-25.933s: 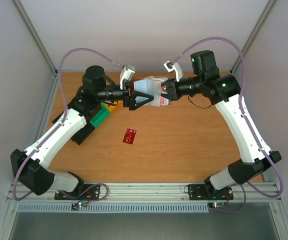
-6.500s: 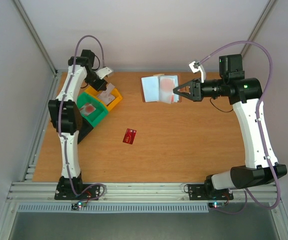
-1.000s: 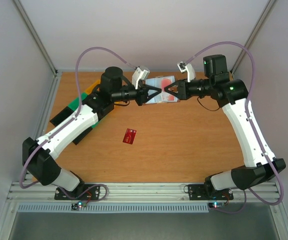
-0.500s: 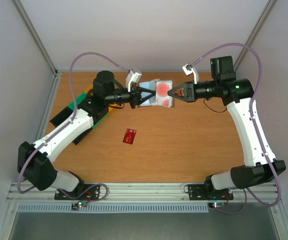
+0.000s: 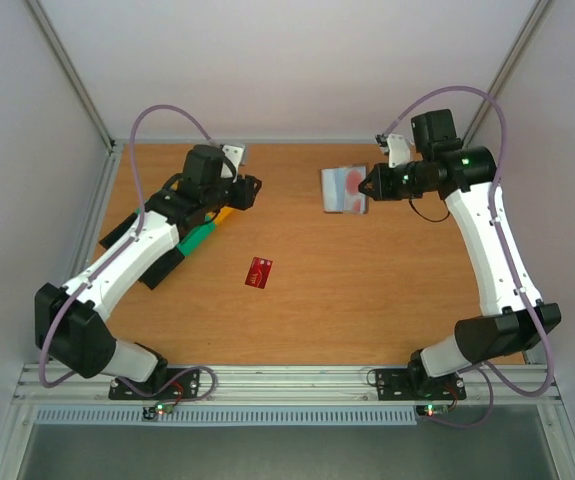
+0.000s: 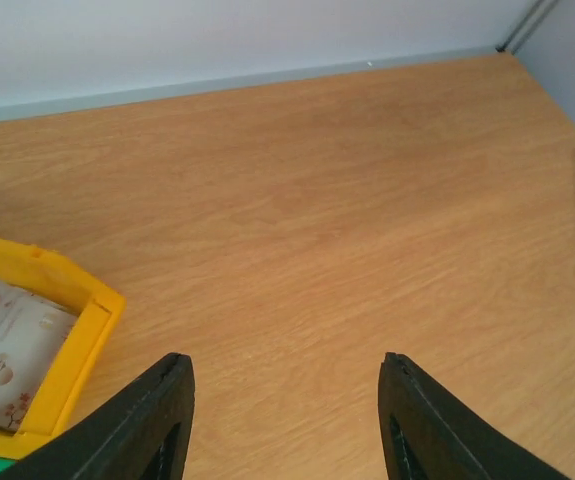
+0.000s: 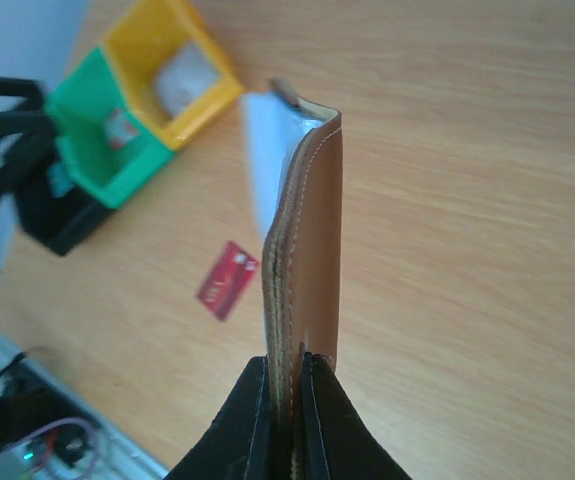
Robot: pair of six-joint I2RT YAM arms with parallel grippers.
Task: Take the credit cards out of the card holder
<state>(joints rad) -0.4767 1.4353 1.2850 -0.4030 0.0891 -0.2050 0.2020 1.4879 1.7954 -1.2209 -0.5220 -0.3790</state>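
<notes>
My right gripper [image 5: 368, 185] is shut on the card holder [image 5: 342, 189], holding it above the table at the back right. Its pale inside faces up with a reddish patch [image 5: 353, 180] showing. In the right wrist view the fingers pinch the holder's brown edge [image 7: 310, 250], with the gripper [image 7: 287, 368] at the bottom. One red credit card [image 5: 260, 271] lies flat on the table near the middle, also in the right wrist view [image 7: 227, 279]. My left gripper [image 5: 249, 190] stands open and empty at the back left, apart from the holder; its fingertips frame bare wood [image 6: 282, 365].
A yellow bin [image 5: 219, 208] and a green bin [image 5: 198, 236] sit at the back left under the left arm. The yellow bin [image 6: 62, 345] holds a pale packet. The bins also show in the right wrist view, yellow [image 7: 172, 70] and green [image 7: 102, 145].
The left gripper let go of the card holder, opened, and drew back left toward the bins. The right gripper carried the holder to the right, still shut on it.
</notes>
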